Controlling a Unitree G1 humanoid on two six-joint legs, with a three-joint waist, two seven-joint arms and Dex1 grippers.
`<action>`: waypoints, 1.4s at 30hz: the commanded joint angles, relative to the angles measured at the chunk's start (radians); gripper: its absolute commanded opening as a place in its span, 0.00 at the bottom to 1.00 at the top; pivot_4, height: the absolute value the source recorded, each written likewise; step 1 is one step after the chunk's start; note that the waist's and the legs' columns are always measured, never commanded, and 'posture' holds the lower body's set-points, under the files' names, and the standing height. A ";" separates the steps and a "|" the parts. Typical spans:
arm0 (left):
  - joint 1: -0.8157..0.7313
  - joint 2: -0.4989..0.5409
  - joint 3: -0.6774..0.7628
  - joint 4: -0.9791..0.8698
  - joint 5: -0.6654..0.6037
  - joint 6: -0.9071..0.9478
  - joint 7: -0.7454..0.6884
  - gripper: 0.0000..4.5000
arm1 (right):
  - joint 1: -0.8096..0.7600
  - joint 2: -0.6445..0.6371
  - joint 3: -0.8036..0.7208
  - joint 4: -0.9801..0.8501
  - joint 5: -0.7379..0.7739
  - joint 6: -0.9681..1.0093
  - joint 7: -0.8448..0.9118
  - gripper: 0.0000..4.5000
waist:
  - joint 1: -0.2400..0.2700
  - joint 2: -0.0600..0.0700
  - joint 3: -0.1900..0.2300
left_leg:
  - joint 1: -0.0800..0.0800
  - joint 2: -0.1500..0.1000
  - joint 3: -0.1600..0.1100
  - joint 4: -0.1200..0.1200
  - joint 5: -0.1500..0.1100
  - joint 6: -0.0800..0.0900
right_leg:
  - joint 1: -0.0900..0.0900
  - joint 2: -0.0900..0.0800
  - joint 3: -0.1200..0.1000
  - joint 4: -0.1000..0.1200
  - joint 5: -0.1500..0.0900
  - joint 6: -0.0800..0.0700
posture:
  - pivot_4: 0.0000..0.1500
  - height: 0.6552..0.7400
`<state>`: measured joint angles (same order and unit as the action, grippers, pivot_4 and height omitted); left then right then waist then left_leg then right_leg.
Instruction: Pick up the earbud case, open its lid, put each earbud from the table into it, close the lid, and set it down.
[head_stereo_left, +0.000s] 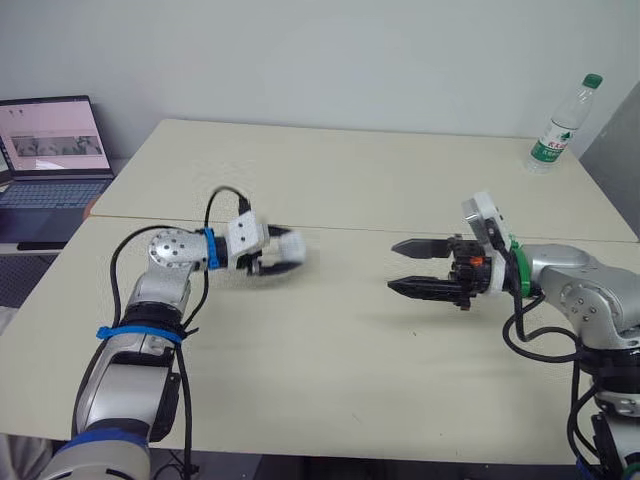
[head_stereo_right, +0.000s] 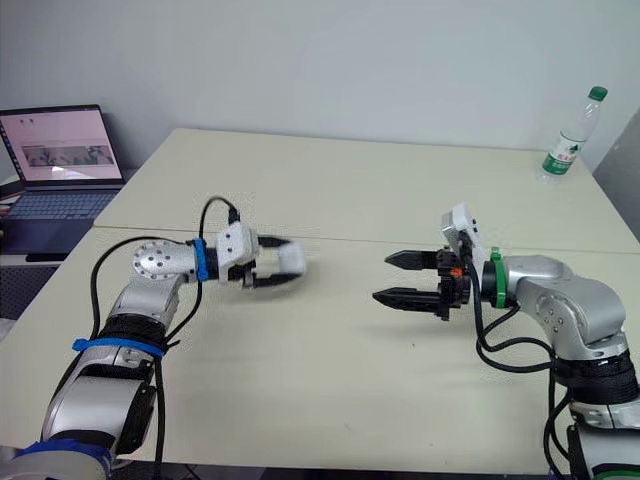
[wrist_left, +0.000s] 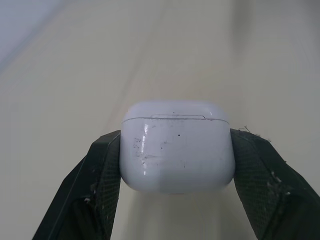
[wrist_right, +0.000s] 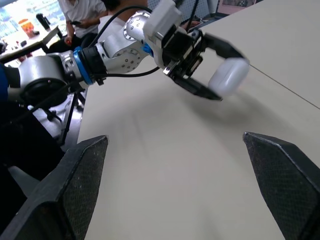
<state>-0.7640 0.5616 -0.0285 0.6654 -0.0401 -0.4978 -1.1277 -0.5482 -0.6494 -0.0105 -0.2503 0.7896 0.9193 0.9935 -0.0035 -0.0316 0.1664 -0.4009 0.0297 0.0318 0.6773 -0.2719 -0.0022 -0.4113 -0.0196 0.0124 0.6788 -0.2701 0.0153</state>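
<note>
The white earbud case (wrist_left: 177, 147) has its lid down and sits clamped between my left gripper's two black fingers (wrist_left: 102, 172). My left gripper (head_stereo_left: 283, 256) holds it just above the table, left of centre. The case (wrist_right: 228, 76) also shows in the right wrist view, gripped by that left gripper. My right gripper (head_stereo_left: 410, 267) hovers to the right of the case, open wide with nothing between its fingers, pointing toward the left gripper. I see no loose earbuds on the table.
A clear plastic water bottle (head_stereo_left: 565, 123) with a green cap stands at the table's far right corner. An open laptop (head_stereo_left: 52, 160) sits on a side surface at the far left. A seam (head_stereo_left: 400, 231) crosses the table behind both grippers.
</note>
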 joint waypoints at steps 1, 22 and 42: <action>0.050 0.006 0.014 -0.144 0.093 -0.259 0.170 0.63 | -0.081 0.065 0.003 -0.014 0.024 0.038 -0.086 1.00 | -0.006 0.001 0.000 | 0.001 0.000 0.001 0.000 0.000 0.000 | 0.000 0.000 0.001 0.000 0.000 0.000 | 1.00 1.00; 0.100 0.015 -0.070 -0.287 0.313 -0.584 0.576 0.63 | -0.196 0.421 0.049 0.092 -0.026 0.083 -0.353 1.00 | 0.000 0.001 0.000 | 0.000 0.000 0.000 0.000 0.000 0.000 | 0.000 -0.001 -0.001 0.001 0.000 0.000 | 1.00 1.00; 0.082 0.044 -0.107 -0.284 0.292 -0.576 0.619 0.63 | -0.202 0.403 0.063 0.104 -0.051 0.062 -0.313 0.24 | -0.001 0.001 0.001 | 0.000 0.000 0.000 -0.001 0.000 0.000 | 0.000 -0.001 -0.002 0.001 0.000 0.000 | 1.00 1.00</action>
<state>-0.6536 0.5916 -0.1545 0.4005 0.2630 -1.0757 -0.5379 -0.7348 -0.2537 0.0620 -0.1336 0.7144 0.9878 0.6561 -0.0048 -0.0306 0.1670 -0.4005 0.0296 0.0324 0.6768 -0.2719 -0.0022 -0.4114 -0.0201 0.0110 0.6796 -0.2699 0.0153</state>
